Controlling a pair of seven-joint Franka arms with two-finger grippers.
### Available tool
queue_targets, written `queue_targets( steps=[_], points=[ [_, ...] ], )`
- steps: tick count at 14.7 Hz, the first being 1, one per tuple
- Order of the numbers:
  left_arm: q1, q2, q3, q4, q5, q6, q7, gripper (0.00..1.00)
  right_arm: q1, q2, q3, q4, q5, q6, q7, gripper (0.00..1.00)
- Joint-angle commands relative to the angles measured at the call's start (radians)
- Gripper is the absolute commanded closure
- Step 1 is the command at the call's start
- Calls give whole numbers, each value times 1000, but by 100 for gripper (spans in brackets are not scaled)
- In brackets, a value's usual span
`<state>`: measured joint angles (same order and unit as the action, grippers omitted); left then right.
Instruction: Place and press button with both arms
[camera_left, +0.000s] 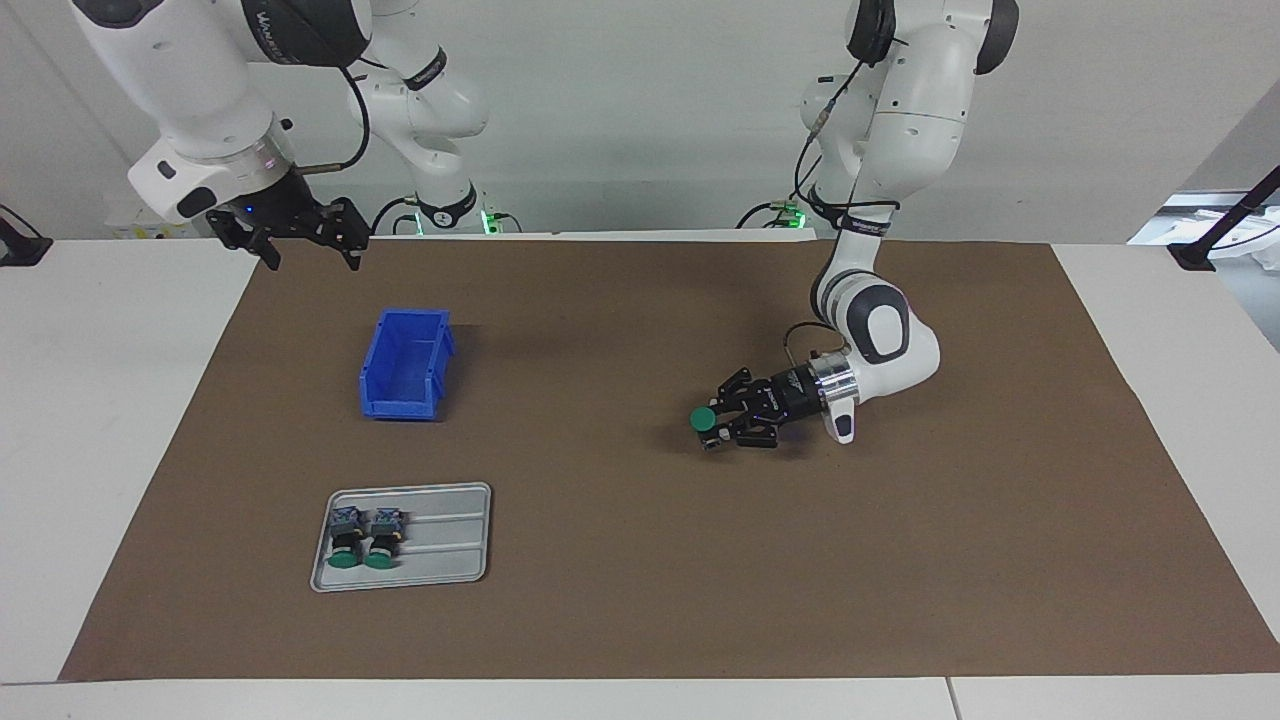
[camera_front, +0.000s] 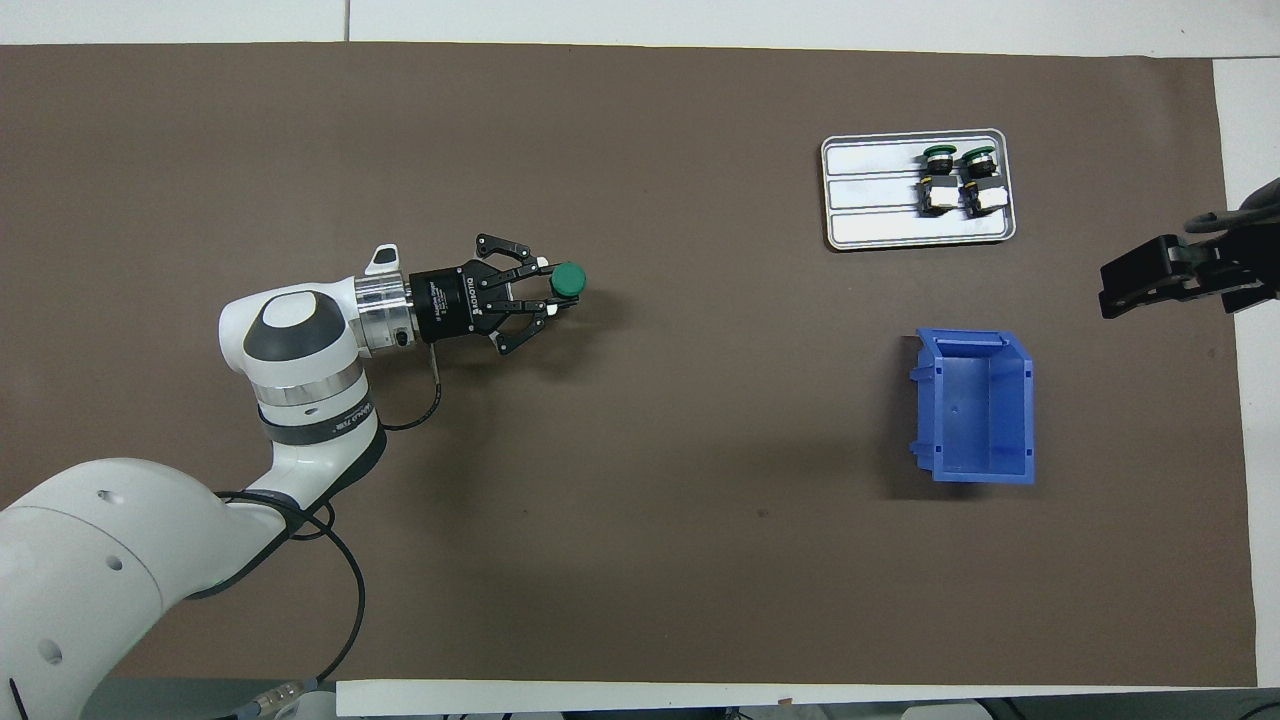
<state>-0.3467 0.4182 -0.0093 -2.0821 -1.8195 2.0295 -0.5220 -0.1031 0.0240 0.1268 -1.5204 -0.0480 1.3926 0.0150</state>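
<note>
My left gripper (camera_left: 712, 428) (camera_front: 556, 293) lies low over the brown mat, its arm bent down and pointing toward the middle of the table. It is shut on a button (camera_left: 704, 418) (camera_front: 569, 280) whose green cap faces up. Two more buttons (camera_left: 363, 538) (camera_front: 958, 178) lie side by side in a grey tray (camera_left: 450, 540) (camera_front: 870, 195). My right gripper (camera_left: 300, 240) (camera_front: 1165, 278) hangs open and raised at the right arm's end of the table, over the mat's edge, with nothing in it.
An empty blue bin (camera_left: 405, 362) (camera_front: 975, 405) stands on the mat, nearer to the robots than the tray. The brown mat (camera_left: 640, 560) (camera_front: 640, 560) covers most of the white table.
</note>
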Motion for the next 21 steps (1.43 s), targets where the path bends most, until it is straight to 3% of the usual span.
queue_targets(
  steps=[1,13,16,20,21],
  points=[
    [9,14,0,-24,-43,-48,66,99,-9,-22,5,-26,0,-1,-18,1],
    [38,44,0,-56,-78,-124,154,96,-9,-22,5,-26,0,-1,-18,1],
    [38,44,2,-59,-78,-121,157,78,-9,-22,5,-24,0,-1,-18,1],
    [29,24,3,-62,-78,-57,162,38,-9,-22,5,-26,0,-1,-18,1],
    [25,15,3,-65,-78,-37,160,33,-9,-22,5,-26,0,-1,-18,1]
  ],
)
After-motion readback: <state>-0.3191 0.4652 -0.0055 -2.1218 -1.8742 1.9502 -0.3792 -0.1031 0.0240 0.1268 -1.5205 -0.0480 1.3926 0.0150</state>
